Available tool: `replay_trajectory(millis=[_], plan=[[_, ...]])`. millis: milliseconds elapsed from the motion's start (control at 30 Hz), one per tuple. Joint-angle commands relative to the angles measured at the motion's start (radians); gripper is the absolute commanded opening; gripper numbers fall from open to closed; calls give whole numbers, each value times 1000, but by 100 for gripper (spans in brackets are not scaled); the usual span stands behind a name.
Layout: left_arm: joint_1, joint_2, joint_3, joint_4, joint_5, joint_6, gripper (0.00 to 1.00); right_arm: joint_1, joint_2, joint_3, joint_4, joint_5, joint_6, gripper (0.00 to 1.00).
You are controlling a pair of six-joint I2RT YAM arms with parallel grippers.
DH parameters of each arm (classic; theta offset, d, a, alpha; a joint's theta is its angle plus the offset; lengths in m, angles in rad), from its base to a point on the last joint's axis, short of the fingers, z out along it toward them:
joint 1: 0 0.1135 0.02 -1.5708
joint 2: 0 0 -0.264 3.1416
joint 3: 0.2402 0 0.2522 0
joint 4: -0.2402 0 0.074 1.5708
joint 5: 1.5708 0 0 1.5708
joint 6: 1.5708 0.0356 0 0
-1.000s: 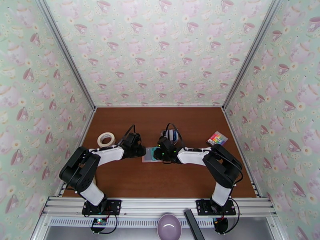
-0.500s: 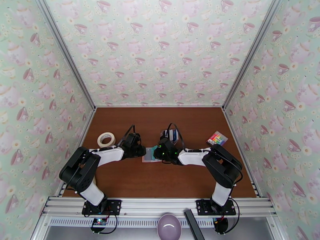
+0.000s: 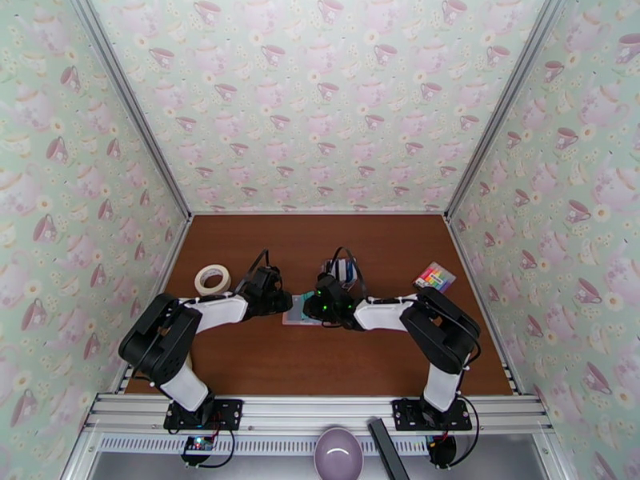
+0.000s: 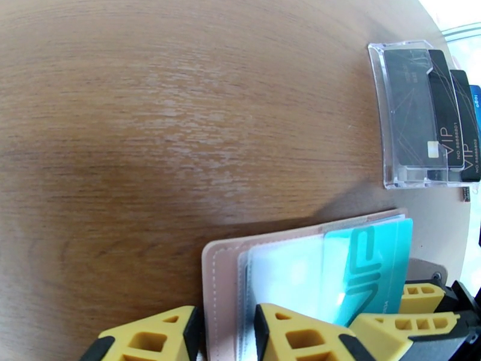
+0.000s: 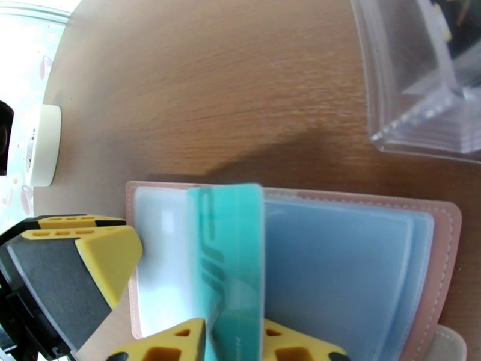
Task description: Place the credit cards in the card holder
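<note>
Edged slightly left this last second, sliding the teal credit card (image 4: 373,260) seemingly partway into the card holder (image 4: 213,278) at frame centre on the counter (image 3: 320,362); left claw (image 4: 225,320) astride the holder's edge, right claw (image 5: 234,344) pinching the card.

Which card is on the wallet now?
The teal VIP card, lying across the open pink wallet's clear pockets. The black VIP cards sit in the clear rack beyond it, apart from the wallet.
</note>
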State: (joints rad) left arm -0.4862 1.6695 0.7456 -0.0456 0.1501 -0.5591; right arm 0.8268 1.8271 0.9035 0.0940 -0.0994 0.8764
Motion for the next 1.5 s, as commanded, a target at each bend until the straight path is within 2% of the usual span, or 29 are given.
replay_trajectory(millis=[0, 400, 733, 1033, 1167, 1300, 1467], plan=[[-27, 98, -49, -11, 43, -17, 32, 10, 21, 16, -178, 43, -47, 30], [-31, 100, -53, -7, 44, -21, 32, 12, 36, 175, -443, 146, -164, 33], [-56, 110, -55, 36, 77, -43, 32, 12, -2, 166, -452, 122, -167, 46], [-152, 114, -40, 108, 100, -106, 32, 11, -17, 156, -413, 89, -146, 47], [-159, 132, -32, 99, 99, -113, 32, 13, -22, 155, -415, 98, -143, 46], [-161, 169, 5, 10, 54, -96, 23, 12, -26, 158, -435, 115, -154, 46], [-160, 203, 3, 9, 50, -99, 24, 4, -46, 138, -444, 122, -160, 45]])
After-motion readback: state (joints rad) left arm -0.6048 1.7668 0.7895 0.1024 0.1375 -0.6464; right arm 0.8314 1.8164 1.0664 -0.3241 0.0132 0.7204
